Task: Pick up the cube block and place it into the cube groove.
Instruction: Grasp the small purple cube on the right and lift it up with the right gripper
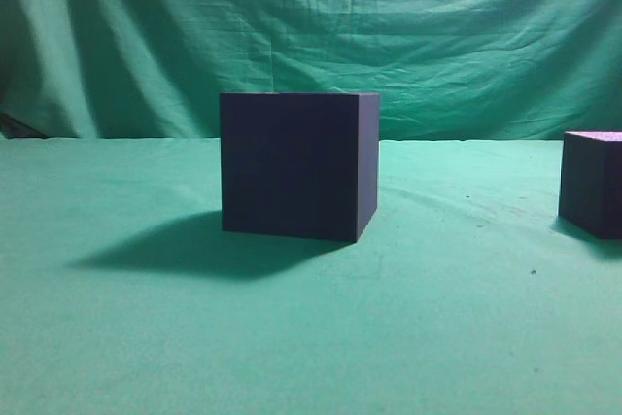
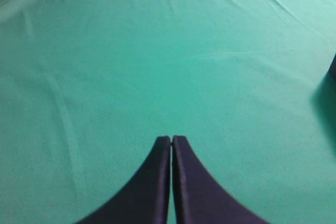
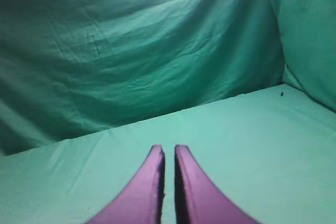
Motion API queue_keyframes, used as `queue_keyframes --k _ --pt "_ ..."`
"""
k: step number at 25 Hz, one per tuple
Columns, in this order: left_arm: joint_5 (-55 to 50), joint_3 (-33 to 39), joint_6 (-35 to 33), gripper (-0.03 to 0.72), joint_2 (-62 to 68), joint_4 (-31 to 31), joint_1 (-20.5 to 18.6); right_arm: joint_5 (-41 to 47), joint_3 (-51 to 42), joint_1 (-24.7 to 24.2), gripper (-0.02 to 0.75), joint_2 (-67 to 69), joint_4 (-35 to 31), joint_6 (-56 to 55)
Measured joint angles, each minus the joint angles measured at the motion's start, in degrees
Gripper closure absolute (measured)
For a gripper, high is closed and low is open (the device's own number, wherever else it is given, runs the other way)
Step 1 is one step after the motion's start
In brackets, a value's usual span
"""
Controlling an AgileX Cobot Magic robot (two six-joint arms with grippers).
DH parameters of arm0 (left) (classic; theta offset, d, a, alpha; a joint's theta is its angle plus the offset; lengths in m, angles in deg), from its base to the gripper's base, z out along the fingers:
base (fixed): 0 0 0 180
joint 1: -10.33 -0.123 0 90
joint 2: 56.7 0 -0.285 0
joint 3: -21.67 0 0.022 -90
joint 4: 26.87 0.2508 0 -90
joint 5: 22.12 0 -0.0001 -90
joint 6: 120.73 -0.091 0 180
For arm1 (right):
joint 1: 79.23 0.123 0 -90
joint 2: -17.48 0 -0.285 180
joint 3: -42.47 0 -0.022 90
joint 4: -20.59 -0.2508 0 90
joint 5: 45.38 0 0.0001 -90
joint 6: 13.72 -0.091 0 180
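The cube groove [image 1: 296, 164], a large dark navy-purple box, stands in the middle of the green table in the exterior view. The cube block [image 1: 593, 182], smaller with a pinkish-purple top, sits at the right edge of that view, partly cut off. Neither gripper shows in the exterior view. My left gripper [image 2: 171, 139] is shut and empty above bare green cloth. A dark sliver shows at the right edge of the left wrist view [image 2: 333, 69]; I cannot tell what it is. My right gripper [image 3: 168, 149] is shut with a thin gap, empty, over the cloth and facing the backdrop.
A green cloth covers the table [image 1: 311, 337] and a wrinkled green backdrop [image 1: 311, 26] hangs behind it. The backdrop also fills the top of the right wrist view [image 3: 131, 51].
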Motion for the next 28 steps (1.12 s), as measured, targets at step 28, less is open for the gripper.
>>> queue_keyframes --k 28 --pt "0.0 0.0 0.0 0.688 0.0 0.0 0.0 51.0 42.1 5.5 0.738 57.4 -6.6 15.2"
